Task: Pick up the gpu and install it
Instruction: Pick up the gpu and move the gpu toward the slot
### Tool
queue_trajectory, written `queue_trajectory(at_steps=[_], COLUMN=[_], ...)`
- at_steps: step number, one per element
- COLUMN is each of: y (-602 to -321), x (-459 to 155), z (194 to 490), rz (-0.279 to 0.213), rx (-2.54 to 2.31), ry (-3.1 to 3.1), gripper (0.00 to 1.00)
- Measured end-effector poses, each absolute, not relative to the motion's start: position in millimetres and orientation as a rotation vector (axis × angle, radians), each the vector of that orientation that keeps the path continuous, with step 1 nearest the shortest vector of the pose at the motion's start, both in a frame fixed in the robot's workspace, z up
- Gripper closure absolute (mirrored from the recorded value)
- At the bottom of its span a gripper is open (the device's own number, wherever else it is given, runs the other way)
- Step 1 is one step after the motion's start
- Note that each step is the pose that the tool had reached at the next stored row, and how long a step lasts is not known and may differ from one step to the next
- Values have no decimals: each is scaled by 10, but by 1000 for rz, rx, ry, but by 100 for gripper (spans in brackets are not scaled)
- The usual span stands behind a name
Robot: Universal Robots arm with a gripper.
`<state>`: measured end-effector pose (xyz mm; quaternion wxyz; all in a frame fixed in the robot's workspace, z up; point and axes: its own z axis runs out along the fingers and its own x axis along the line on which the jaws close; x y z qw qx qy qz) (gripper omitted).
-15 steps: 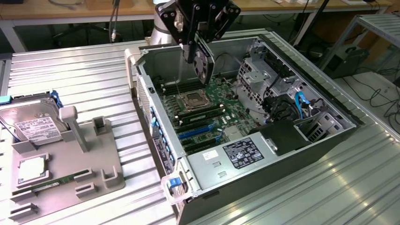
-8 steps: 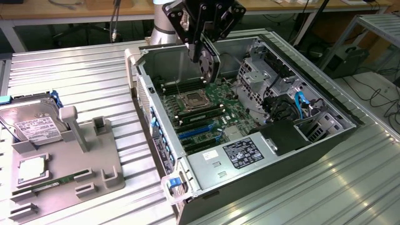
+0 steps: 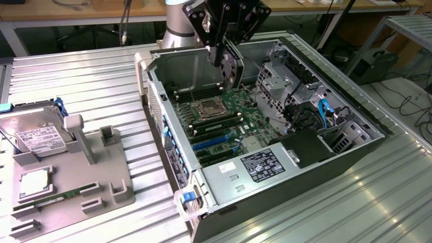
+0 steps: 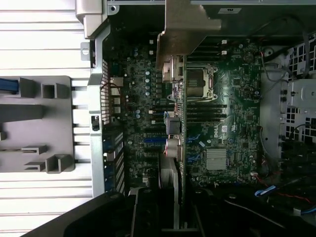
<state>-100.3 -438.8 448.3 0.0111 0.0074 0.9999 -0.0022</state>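
Observation:
My gripper hangs over the open computer case, shut on the gpu. The card hangs on edge from the fingers, its black fan face partly visible, above the motherboard near the processor socket. In the wrist view the gpu runs edge-on up the picture, ending in its metal bracket, with the gripper dark at the base. The blue expansion slots lie on the board below and nearer the case front; the card is clear of them.
On the exterior view's left, a grey holder tray carries a silver hard drive, a processor chip and a green memory stick. Inside the case are the power supply, drive cage and blue cables.

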Motion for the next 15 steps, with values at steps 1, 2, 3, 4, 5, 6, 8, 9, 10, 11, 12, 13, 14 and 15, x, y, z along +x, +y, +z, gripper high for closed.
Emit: queue_trajectory(at_steps=[1, 2, 3, 4, 5, 6, 8, 9, 10, 11, 12, 13, 14, 15], y=[-4388, -4388, -4388, -4388, -4388, -4388, -4388, -4388, -4388, -4388, -4388, -4388, -4388, -4388], x=[-992, -979, -967, -956, -944, -931, -908, -898, -886, -876, -864, -853, -842, -832], z=[4483, 4483, 4483, 4483, 4483, 4483, 4483, 4483, 4483, 4483, 4483, 4483, 4483, 4483], rz=[-7, -7, -7, -7, -7, -7, -7, -7, -7, -7, -7, -7, -7, -7], rx=[23, 23, 23, 23, 23, 23, 23, 23, 23, 23, 23, 23, 23, 23], ry=[3119, 3119, 3119, 3119, 3119, 3119, 3119, 3119, 3119, 3119, 3119, 3119, 3119, 3119], gripper=[72, 72, 72, 72, 72, 72, 72, 72, 72, 72, 72, 72, 72, 72])
